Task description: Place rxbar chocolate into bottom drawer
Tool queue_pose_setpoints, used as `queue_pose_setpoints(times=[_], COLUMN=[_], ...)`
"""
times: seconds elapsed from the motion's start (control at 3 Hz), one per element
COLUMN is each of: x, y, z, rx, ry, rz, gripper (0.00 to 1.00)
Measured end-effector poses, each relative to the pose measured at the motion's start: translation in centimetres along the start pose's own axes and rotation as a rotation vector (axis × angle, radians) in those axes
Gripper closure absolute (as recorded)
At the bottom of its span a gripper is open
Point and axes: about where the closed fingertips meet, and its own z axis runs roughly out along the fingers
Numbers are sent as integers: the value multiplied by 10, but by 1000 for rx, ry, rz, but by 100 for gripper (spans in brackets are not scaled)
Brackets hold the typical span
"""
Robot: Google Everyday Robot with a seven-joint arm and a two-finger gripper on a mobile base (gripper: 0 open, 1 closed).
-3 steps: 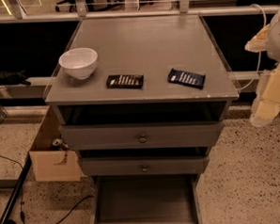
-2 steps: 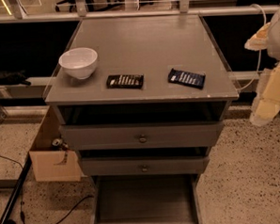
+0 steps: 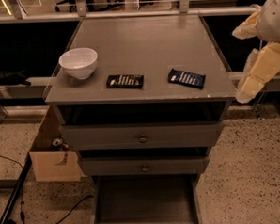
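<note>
The rxbar chocolate (image 3: 124, 81) is a flat bar in a black wrapper with pale lettering. It lies on the grey cabinet top (image 3: 141, 43), right of the white bowl (image 3: 78, 62). A similar dark blue bar (image 3: 186, 78) lies further right. The bottom drawer (image 3: 144, 201) is pulled out at floor level, and its dark tray holds nothing I can see. My gripper (image 3: 249, 87) hangs off the cabinet's right edge, beside the blue bar and well apart from the rxbar chocolate. It holds nothing that I can see.
Two grey drawers with round knobs (image 3: 142, 138) sit above the bottom drawer. A cardboard box (image 3: 53, 158) stands at the cabinet's left, with a black cable (image 3: 51, 222) on the speckled floor. A metal rail (image 3: 27, 18) runs behind the cabinet.
</note>
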Motion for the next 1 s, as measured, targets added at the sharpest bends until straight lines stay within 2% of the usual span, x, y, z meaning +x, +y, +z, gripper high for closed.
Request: queue_pose_setpoints(times=[0.33, 0.67, 1.0], x=[0, 0, -9], y=[0, -3, -10], z=[0, 2, 6], rx=[0, 40, 118], ry=[0, -44, -145], rz=[0, 36, 97], gripper=[0, 0, 0])
